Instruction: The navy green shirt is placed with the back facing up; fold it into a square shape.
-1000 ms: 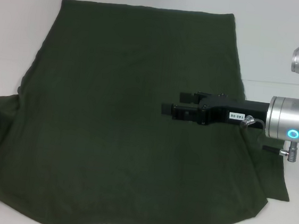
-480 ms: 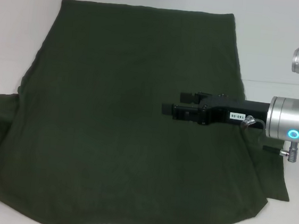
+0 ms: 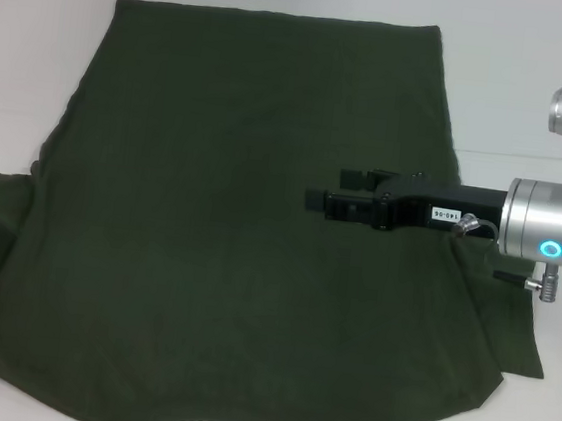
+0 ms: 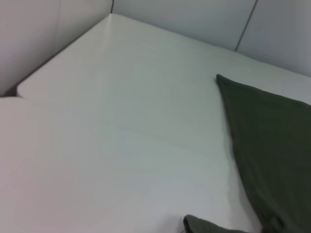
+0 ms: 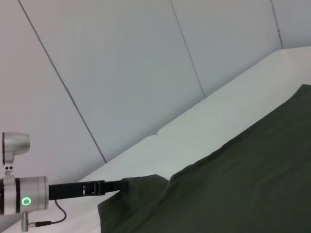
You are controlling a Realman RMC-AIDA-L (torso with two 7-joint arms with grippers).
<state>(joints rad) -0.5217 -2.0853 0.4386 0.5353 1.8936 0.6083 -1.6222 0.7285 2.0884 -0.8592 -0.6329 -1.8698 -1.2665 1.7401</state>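
Observation:
The navy green shirt (image 3: 230,215) lies spread flat on the white table, plain side up, hem at the far side and neckline at the near edge. My right gripper (image 3: 325,190) hovers over the shirt's right-middle, pointing left, open, with nothing between its fingers. The left gripper is outside the head view. In the right wrist view the left gripper (image 5: 121,185) sits at the outer edge of the shirt's left sleeve (image 5: 141,187). The left wrist view shows only the shirt's far hem corner (image 4: 228,87) and a bit of sleeve (image 4: 197,224).
The white table (image 3: 535,86) extends beyond the shirt on both sides and at the back. Grey wall panels (image 5: 121,73) rise behind the table's far edge. The right sleeve (image 3: 514,336) lies under the right arm's wrist.
The left gripper, at the left sleeve a second ago, has slid out of the head view to the left. The left sleeve is now pinched in the left gripper. The right gripper has barely moved.

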